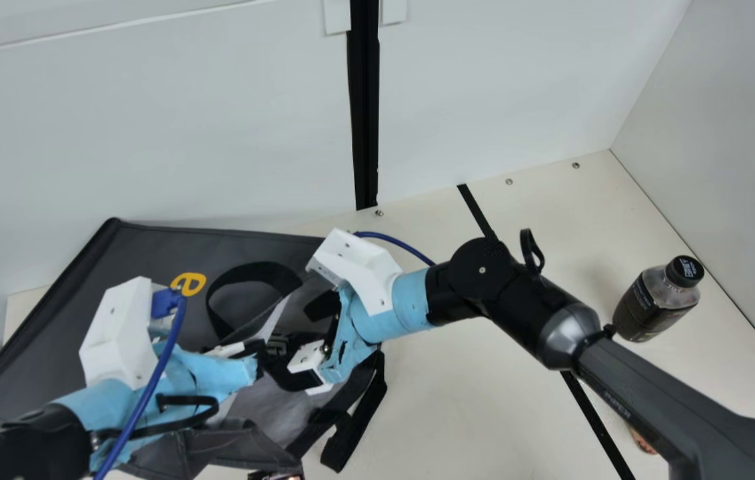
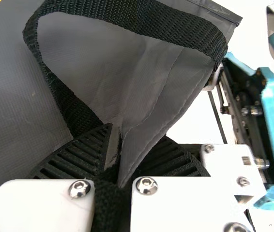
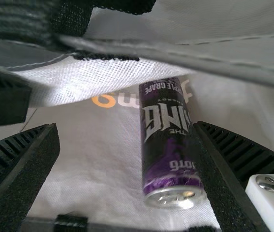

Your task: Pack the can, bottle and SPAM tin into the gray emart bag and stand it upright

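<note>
Gray bag (image 1: 150, 257), slumped at eight o'clock, holds the can (image 3: 168, 145); left gripper (image 2: 137, 133) pinches its edge, right gripper (image 3: 127, 126) has parted fingers. Bottle (image 1: 654, 303), three o'clock, awaits packing; bag needs standing.

One bag (image 1: 144, 250), one bottle (image 1: 644, 307), one can (image 3: 168, 140) (one apiece), two arms (image 1: 537, 317), two blue cables (image 1: 180, 310)

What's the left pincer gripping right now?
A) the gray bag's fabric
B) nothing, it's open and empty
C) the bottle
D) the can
A: in the left wrist view, the gray bag has a fold of its fabric running down between the ribbed fingers of the left pincer.
</note>
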